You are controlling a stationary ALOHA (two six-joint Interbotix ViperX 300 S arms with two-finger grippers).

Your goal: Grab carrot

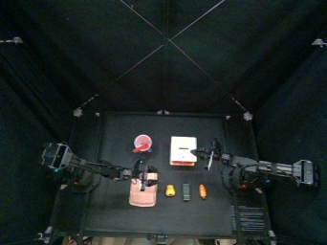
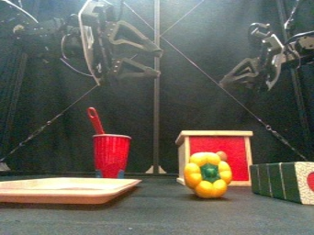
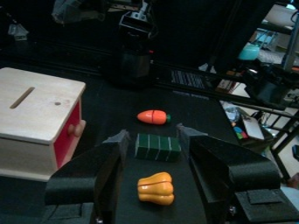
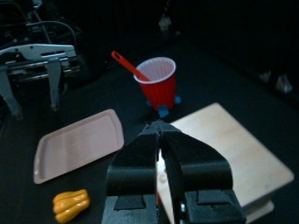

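The carrot [image 3: 153,115], a small orange piece with a green end, lies on the black table beyond a dark green block [image 3: 156,146] and a yellow-orange pepper [image 3: 156,188]. From above, the carrot [image 1: 202,191] is rightmost in that row near the front edge. My left gripper [image 3: 153,133] hangs open and holds nothing, above the table and short of the carrot; from above, the left gripper [image 1: 148,176] is over the pink tray's [image 1: 143,197] far end. My right gripper [image 4: 162,162] is shut on nothing, raised above the wooden box [image 4: 233,153]. The front view hides the carrot.
A red cup [image 1: 141,144] with a red spoon stands at the back left, next to the wooden box [image 1: 185,148] with a slot. In the front view the pepper [image 2: 208,174] stands before the box, the green block [image 2: 288,179] at the right, the tray [image 2: 61,190] at the left.
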